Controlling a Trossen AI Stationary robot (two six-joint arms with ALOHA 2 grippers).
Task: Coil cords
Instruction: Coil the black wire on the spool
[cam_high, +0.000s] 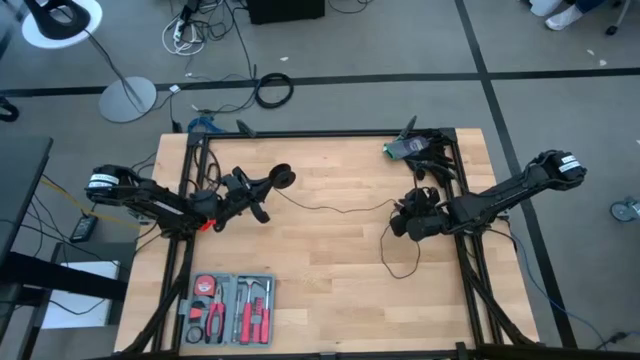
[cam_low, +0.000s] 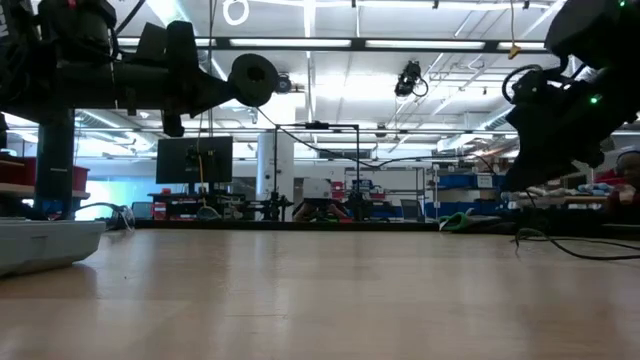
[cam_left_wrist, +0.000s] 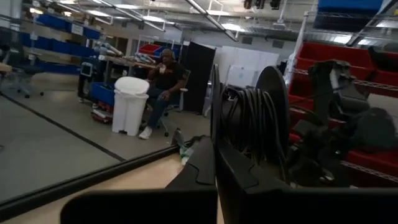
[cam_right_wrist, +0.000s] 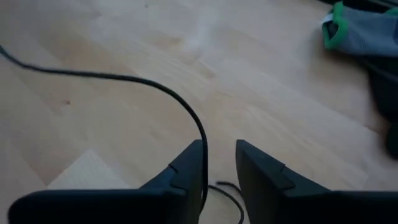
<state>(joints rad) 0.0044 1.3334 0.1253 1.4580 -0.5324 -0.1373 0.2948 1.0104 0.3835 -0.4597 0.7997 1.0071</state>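
Left gripper clamped shut, raised — right gripper low, fingers slightly parted.

Bright even overhead light, glaring ceiling strips, blurred near jaws, soft shadows.

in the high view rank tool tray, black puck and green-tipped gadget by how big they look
1. tool tray, clearly largest
2. green-tipped gadget
3. puck, smallest, but close to the gadget, and it sits raised in the left hand, so that order is unsure
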